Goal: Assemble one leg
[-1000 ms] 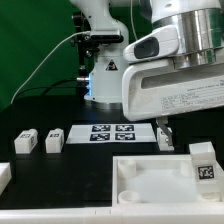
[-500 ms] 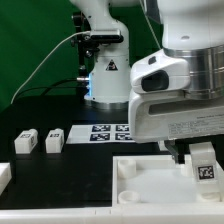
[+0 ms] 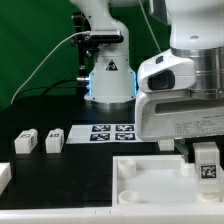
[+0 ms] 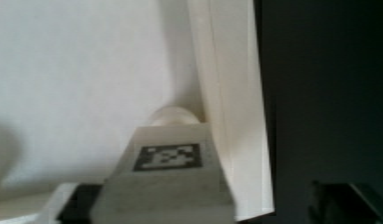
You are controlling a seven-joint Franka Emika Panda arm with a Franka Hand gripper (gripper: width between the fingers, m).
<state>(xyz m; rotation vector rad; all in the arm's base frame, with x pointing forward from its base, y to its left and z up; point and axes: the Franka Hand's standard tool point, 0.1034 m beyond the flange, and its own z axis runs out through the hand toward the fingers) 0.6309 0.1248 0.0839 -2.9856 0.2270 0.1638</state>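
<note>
Right now my gripper (image 3: 198,152) hangs over the corner of the tabletop on the exterior view's right, at the edge nearest that camera. Its jaws stand apart, one on each side of the leg (image 3: 206,166), and they have hold of nothing. In the wrist view one dark finger (image 4: 78,203) sits just beside the leg (image 4: 165,160), and the other is off it.

My own bulky wrist housing (image 3: 180,100) blocks much of the exterior view and covers the far end of the marker board (image 3: 108,132). The white panel (image 3: 150,182) lies along that same near edge. In the wrist view its raised rim (image 4: 232,90) runs close along one side of the leg, between the leg and the far finger. The arm's base (image 3: 105,75) stands toward the opposite edge, with a cable (image 3: 45,62) trailing from it.

The leg stands upright on the panel, long axis vertical, with its tagged face toward the exterior camera.

I count one leg at my fingers and two more legs (image 3: 27,142) (image 3: 54,140) lying side by side toward the exterior view's left. A fourth white block (image 3: 4,175) is cut off at the frame's edge, so I cannot tell what it is. I also count one panel and one marker board.
</note>
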